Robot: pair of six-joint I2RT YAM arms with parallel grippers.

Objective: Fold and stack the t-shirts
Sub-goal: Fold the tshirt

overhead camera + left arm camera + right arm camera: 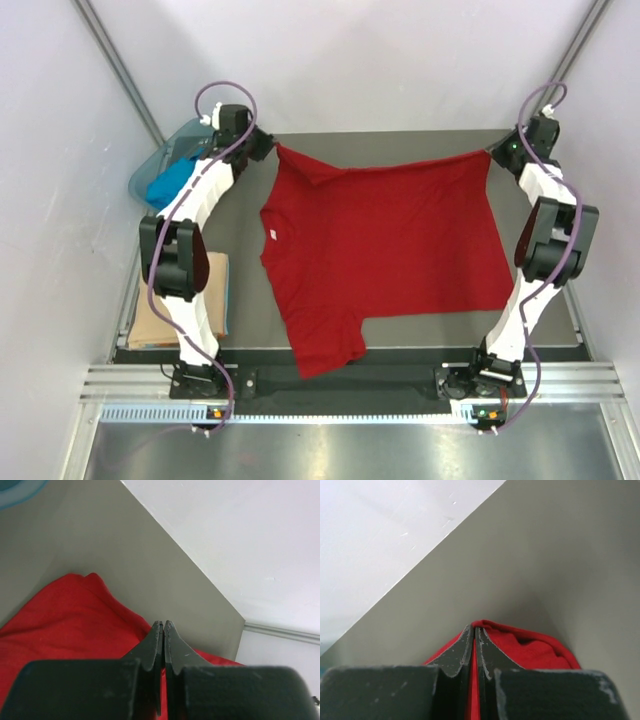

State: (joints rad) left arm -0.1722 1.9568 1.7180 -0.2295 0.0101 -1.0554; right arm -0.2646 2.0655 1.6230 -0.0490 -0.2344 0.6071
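The deep red t-shirt [385, 240] lies spread over the grey table, its white neck label [271, 234] at the left. My left gripper [268, 147] is shut on the shirt's far left corner; in the left wrist view [163, 624] red cloth [65, 615] shows between and below the fingers. My right gripper [497, 153] is shut on the far right corner; the right wrist view [473, 628] shows red cloth [535, 650] pinched in the jaws. The blue t-shirt [170, 183] lies in the teal basin [150, 168]. The tan t-shirt [160, 318] lies folded at the left edge.
The table [400, 145] ends close behind both grippers at the white back wall. The teal basin stands off the table's far left corner, beside my left arm. A metal rail [350, 385] runs along the near edge.
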